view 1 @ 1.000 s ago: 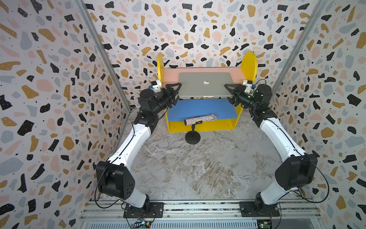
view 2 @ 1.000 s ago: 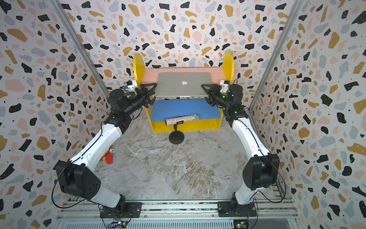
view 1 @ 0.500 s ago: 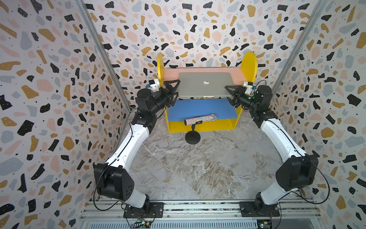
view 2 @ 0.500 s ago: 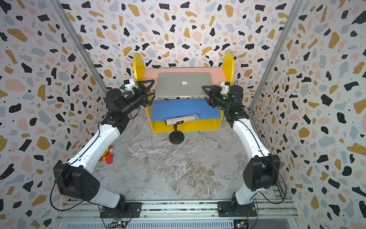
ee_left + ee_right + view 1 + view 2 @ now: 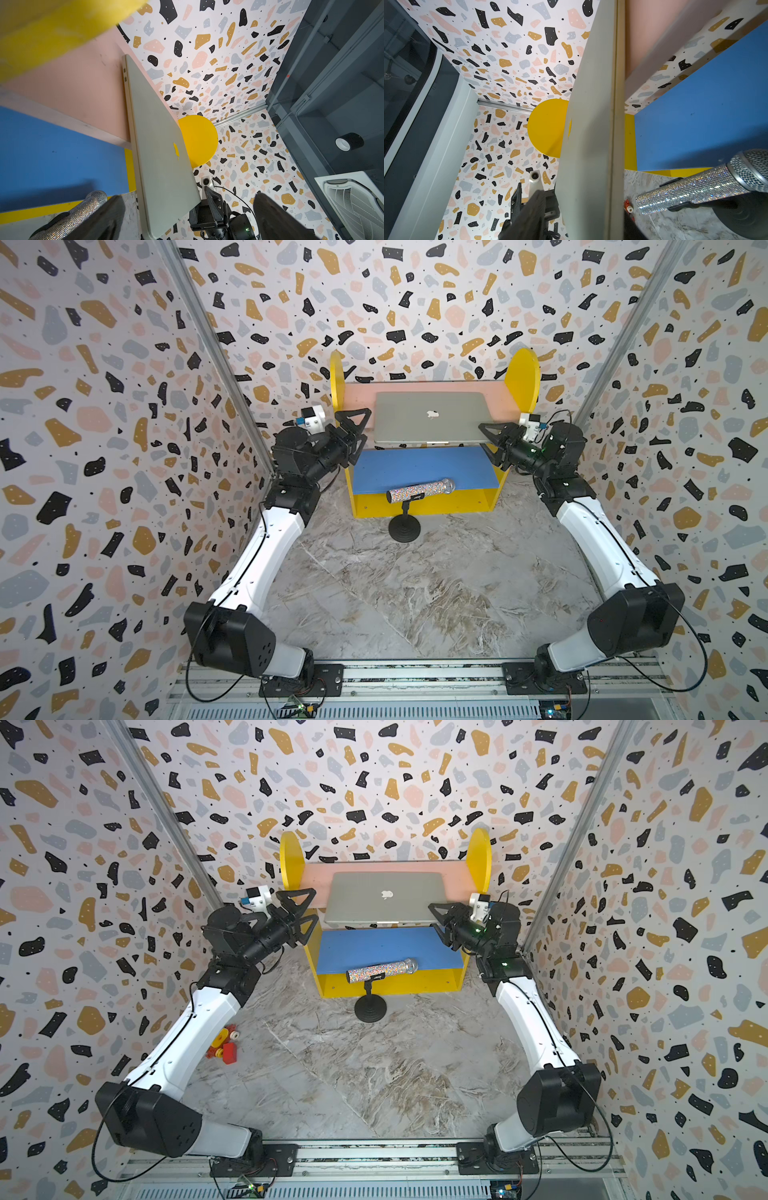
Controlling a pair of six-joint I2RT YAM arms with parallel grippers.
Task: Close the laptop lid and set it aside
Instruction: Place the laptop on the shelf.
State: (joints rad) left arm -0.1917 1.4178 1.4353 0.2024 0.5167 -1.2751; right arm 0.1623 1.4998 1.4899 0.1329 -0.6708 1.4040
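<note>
Now left claw (image 5: pixel 363 426) spread beside laptop (image 5: pixel 415 423) edge; right claw (image 5: pixel 488 441) straddles corner, grip unclear.

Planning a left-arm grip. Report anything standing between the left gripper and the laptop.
Nothing visible. The open left gripper faces the laptop edge directly. The shelf's yellow side panel stands beside that path, not across it.

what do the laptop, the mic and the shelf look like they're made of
Laptop: likely metal, matte silver-grey; even dull sheen, thin crisp edge.
Microphone: handle coated in tiny sparkling rhinestone-like beads, head silver wire mesh; core hidden.
Shelf: probably painted wood board, flat matte yellow, blue and pink; one front edge looks bare and pale.
</note>
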